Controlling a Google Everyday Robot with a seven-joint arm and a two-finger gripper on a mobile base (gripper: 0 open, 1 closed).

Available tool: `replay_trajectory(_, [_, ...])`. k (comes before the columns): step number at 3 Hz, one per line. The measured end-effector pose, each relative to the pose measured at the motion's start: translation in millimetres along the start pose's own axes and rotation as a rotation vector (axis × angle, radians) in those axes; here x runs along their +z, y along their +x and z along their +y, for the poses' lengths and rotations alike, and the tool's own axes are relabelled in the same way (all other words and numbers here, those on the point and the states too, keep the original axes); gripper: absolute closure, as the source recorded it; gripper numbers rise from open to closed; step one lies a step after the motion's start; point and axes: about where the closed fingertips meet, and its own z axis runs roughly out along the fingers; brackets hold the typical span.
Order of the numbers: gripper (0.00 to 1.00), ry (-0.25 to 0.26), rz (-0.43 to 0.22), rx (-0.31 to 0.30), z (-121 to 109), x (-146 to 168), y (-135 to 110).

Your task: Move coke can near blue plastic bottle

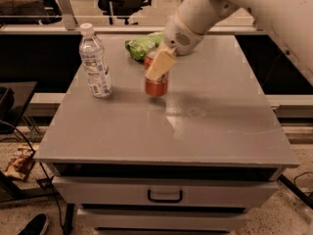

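Well, mostly done, it seems; the can point(156, 85) is held near the bottle point(95, 62) by the gripper point(158, 69), clamped round its top; only setting it down and release are left.

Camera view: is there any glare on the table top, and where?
Camera view: yes, a pale reflective patch on the table, just in front and right of the coke can that the gripper holds; none near the blue plastic bottle.

Table point(220, 131) bears bottle point(95, 62), green bag point(139, 45), coke can point(156, 87) held by tool point(157, 66).
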Motion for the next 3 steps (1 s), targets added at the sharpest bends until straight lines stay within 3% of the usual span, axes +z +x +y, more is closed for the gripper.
replay_trajectory(2, [1.0,-0.062,-0.008,-0.077,12,33,-47])
replay_trajectory(3, [0.8,-0.07,0.005,-0.114,13,49,-59])
